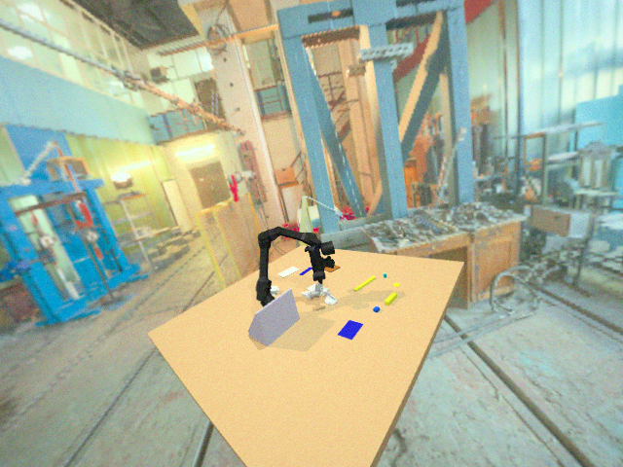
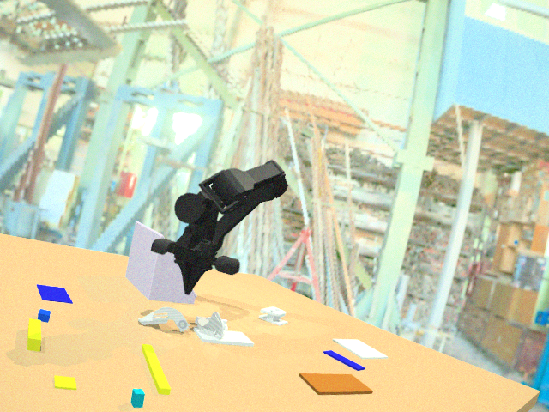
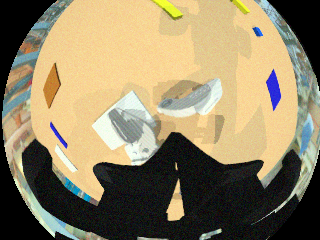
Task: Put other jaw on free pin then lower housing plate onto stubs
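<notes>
White plastic bits everywhere, folks: the curved toothed piece [image 1: 330, 300] [image 2: 165, 315] [image 3: 187, 104] is lying loose on the worktop [image 1: 327, 392] [image 2: 101, 359] [image 3: 110, 50], just beside the square white base [image 2: 232, 338] [image 3: 106, 126], which is carrying the other toothed piece [image 2: 215, 325] [image 3: 125, 125]. A small white part [image 2: 272, 314] is sitting well apart from the loose one. Black gripper [image 1: 322, 281] [image 2: 189, 293] [image 3: 175, 136] is hovering above the worktop, jaws pressing together, pinching nothing.
</notes>
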### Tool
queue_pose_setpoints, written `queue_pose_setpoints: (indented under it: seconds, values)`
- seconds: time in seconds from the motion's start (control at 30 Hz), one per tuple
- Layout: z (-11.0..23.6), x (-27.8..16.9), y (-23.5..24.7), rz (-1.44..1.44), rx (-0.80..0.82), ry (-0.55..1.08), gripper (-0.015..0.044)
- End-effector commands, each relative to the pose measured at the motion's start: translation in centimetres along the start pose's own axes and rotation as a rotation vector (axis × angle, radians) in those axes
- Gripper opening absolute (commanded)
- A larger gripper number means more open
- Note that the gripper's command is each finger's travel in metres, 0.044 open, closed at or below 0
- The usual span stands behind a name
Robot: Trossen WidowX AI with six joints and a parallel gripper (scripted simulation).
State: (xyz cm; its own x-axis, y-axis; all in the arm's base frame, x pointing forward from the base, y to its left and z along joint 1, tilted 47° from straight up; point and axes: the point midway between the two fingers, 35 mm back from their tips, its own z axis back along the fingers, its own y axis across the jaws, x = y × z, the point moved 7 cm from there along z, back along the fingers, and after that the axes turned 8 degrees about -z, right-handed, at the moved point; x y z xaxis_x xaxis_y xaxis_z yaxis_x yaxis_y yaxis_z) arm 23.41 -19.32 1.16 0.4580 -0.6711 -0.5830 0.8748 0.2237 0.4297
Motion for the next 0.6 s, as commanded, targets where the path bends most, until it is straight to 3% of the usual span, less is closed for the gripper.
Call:
queue_pose_setpoints:
  seconds: [0.0, 0.57]
  values:
    - [0.03, -0.07, -0.14, 0.105, -0.005, -0.003, 0.0]
    - [0.03, -0.41, -0.52, 0.512, -0.006, -0.002, 0.0]
